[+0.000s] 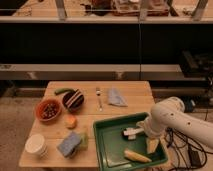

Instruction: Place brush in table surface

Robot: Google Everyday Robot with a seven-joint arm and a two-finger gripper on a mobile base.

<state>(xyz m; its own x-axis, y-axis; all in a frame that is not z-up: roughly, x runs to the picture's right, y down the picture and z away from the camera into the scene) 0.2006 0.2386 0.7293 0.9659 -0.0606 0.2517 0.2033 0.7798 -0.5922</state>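
The slim white brush (129, 133) lies in the green plastic tray (107, 145) at the front right of the light tan table surface (127, 87). My white arm reaches in from the right over the tray's right side. The gripper (144, 131) is above the tray, at the brush's right end. Whether it touches the brush cannot be told. A yellowish corn cob lies in the tray near the arm.
On the table lie a silver fork (99, 97), a grey-blue cloth (117, 97), a dark bowl (73, 99), a red bowl (48, 110), an orange (71, 121), a white cup (36, 145) and a blue sponge (69, 145). Shelving stands behind. Cables lie on the floor at right.
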